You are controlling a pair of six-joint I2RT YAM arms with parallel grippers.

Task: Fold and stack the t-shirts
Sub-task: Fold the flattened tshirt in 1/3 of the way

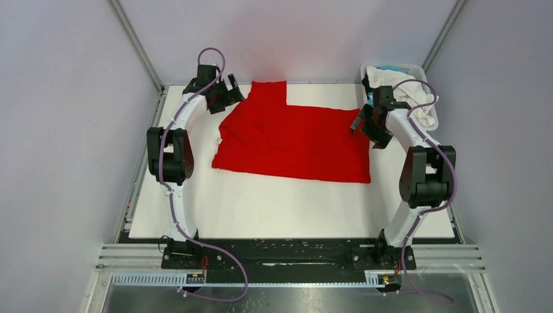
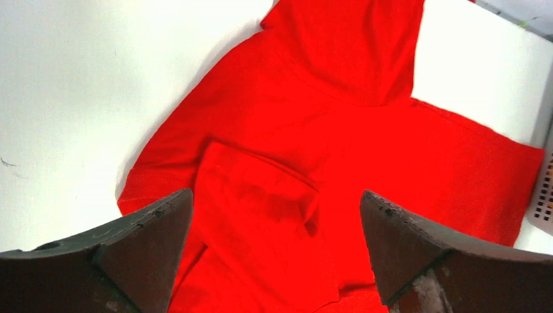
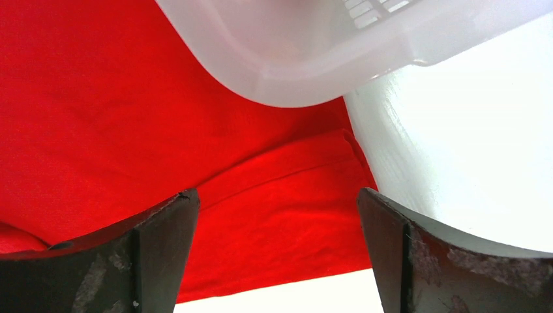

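Note:
A bright red t-shirt (image 1: 293,140) lies spread on the white table, one sleeve pointing to the back. Its left part is creased and folded over. My left gripper (image 1: 229,96) hovers open and empty above the shirt's back left corner; the left wrist view shows the folded red cloth (image 2: 306,150) below the spread jaws. My right gripper (image 1: 362,122) hovers open and empty over the shirt's right edge, whose hem (image 3: 274,215) shows between the jaws. White and turquoise shirts (image 1: 391,81) lie in the basket.
A white plastic basket (image 1: 432,117) stands at the table's back right corner, right behind my right gripper; its rounded corner (image 3: 287,72) fills the top of the right wrist view. Grey walls close in both sides and the back.

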